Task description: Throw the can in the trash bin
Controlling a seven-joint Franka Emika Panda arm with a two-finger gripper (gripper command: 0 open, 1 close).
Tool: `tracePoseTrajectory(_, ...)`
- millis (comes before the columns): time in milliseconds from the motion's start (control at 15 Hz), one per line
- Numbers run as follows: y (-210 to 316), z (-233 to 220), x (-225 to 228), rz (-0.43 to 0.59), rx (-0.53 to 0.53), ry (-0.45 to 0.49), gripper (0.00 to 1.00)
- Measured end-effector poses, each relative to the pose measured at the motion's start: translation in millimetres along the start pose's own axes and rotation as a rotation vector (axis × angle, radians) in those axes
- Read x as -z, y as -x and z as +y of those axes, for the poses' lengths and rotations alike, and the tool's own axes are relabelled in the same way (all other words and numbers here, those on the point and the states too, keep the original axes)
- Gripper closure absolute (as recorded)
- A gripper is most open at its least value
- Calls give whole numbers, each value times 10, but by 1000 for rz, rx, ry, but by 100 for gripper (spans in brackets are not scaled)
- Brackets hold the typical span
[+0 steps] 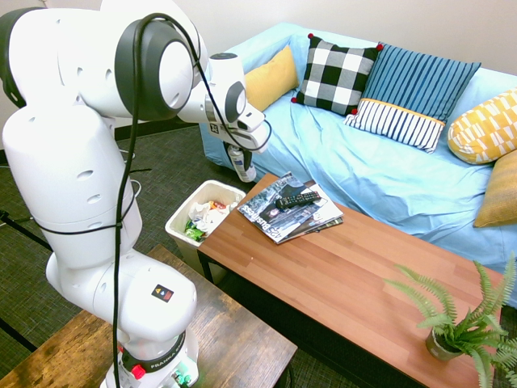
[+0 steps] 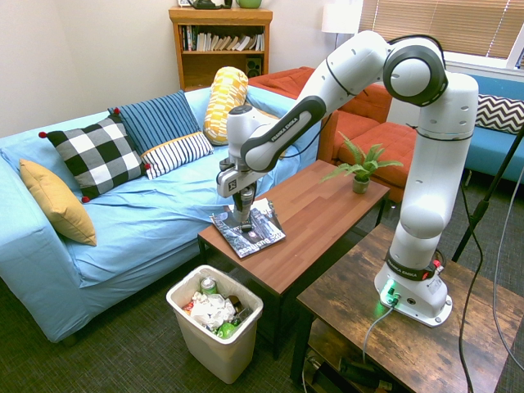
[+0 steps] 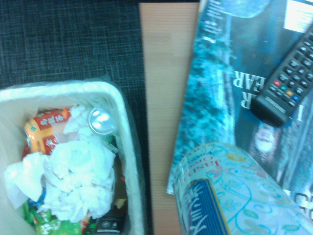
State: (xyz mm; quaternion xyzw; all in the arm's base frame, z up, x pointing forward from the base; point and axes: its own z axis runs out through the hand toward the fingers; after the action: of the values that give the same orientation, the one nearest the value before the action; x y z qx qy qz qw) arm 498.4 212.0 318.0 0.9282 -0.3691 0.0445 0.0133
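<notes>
My gripper (image 1: pixel 240 158) is shut on the can (image 1: pixel 243 169), a slim silver can with blue markings that hangs upright in the air. From the other side the can (image 2: pixel 244 216) hangs above the magazine end of the wooden table, under the gripper (image 2: pixel 242 203). The trash bin (image 1: pixel 182 213) stands on the floor just off that table end, lower than the can. It is cream-white and holds crumpled paper and wrappers. In the wrist view the can (image 3: pixel 230 196) fills the lower part, with the trash bin (image 3: pixel 128 122) off to one side of it.
A stack of magazines (image 1: pixel 300 220) with a black remote (image 1: pixel 297 198) on top lies at the table end near the bin. A potted fern (image 1: pixel 460 327) stands at the other end. A blue sofa (image 1: pixel 380 174) with cushions runs behind the table.
</notes>
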Motion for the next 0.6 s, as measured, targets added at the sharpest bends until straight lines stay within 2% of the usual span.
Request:
tracePoseTrajectory(333, 381, -451, -134, -8, 55, 1, 100)
tracePoseTrajectory(467, 708, -572, -274, -20, 88, 18, 100)
tracePoseTrajectory(600, 749, -637, -278, -17, 101, 13, 100)
